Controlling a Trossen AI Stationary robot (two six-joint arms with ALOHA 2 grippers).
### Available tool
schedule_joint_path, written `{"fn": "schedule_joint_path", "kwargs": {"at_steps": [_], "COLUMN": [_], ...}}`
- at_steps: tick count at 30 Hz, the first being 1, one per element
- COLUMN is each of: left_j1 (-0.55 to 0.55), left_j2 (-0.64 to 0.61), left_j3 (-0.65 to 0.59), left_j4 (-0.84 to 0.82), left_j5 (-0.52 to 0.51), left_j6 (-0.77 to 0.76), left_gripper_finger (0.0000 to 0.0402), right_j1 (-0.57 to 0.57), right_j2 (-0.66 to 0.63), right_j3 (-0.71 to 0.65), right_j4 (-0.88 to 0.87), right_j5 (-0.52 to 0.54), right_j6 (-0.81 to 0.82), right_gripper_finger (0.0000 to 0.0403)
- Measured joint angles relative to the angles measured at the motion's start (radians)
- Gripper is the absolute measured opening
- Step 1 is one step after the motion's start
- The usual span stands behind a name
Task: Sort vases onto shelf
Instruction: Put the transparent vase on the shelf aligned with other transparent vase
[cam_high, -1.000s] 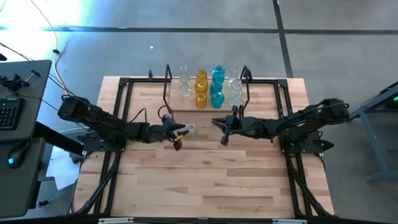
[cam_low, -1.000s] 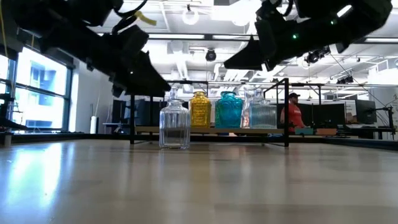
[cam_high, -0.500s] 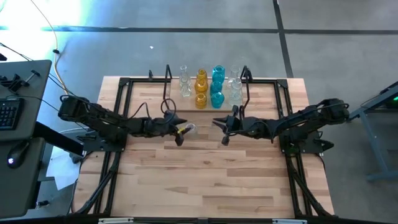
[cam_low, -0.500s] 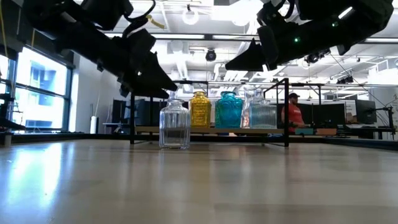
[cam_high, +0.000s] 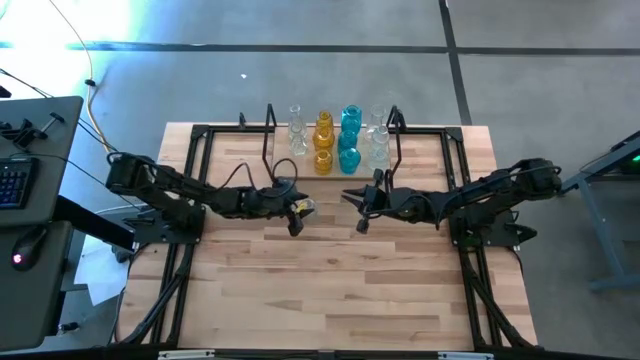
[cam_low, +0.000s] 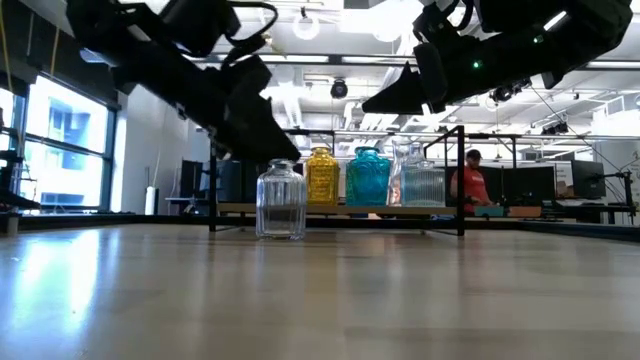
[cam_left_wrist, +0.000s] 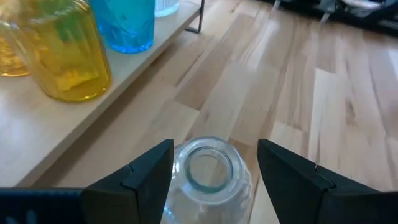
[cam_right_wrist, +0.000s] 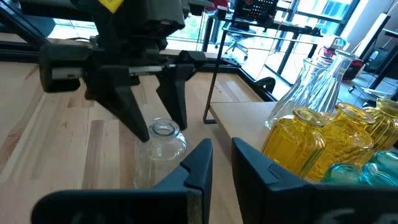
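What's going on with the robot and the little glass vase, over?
Left gripper open, fingers either side of the clear vase on the table, not gripping. Right gripper waits mid-table, nearly closed. Other vases sit on the shelf. Nothing in the way.

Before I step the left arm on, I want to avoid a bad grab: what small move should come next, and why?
Probably close the left hand on the clear vase. Its open fingers already stand on either side of the vase's neck, and the vase stands upright on the table, just in front of the shelf. The right hand waits nearby, above the table.
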Motion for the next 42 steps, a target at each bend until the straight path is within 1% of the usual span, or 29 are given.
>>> {"fn": "schedule_joint_path", "kwargs": {"at_steps": [3, 8, 12, 18, 24, 30, 34, 37, 42], "left_j1": [0.002, 0.003, 0.006, 0.006, 0.006, 0.007, 0.039, 0.089, 0.175], "left_j2": [0.033, 0.042, 0.043, 0.043, 0.043, 0.041, 0.005, -0.033, -0.044], "left_j3": [0.031, 0.062, 0.066, 0.066, 0.066, 0.066, 0.1, 0.157, 0.239], "left_j4": [-0.003, -0.054, -0.094, -0.097, -0.1, -0.101, -0.173, -0.278, -0.397], "left_j5": [0.0, 0.003, 0.012, 0.012, 0.01, 0.005, 0.002, -0.014, -0.041], "left_j6": [0.018, 0.043, 0.039, 0.043, 0.07, 0.08, 0.072, 0.057, 0.055], "left_gripper_finger": [0.0223, 0.022, 0.0207, 0.019, 0.015, 0.0149, 0.0149, 0.0149, 0.0149], "right_j1": [0.0, 0.0, 0.0, 0.0, 0.0, 0.0, 0.0, 0.0, 0.0], "right_j2": [0.0, 0.0, 0.0, 0.0, 0.0, 0.001, 0.001, 0.001, 0.001], "right_j3": [0.0, 0.0, 0.0, 0.0, 0.0, 0.0, 0.0, 0.0, 0.0], "right_j4": [0.0, 0.0, -0.001, -0.001, -0.001, -0.001, -0.001, -0.001, -0.002], "right_j5": [0.0, 0.0, 0.0, 0.0, 0.0, 0.0, 0.0, 0.0, 0.0], "right_j6": [0.0, -0.006, -0.018, -0.019, -0.019, -0.019, -0.019, -0.019, -0.016], "right_gripper_finger": [0.0041, 0.0041, 0.0041, 0.0041, 0.0041, 0.0041, 0.0041, 0.0041, 0.0041]}}
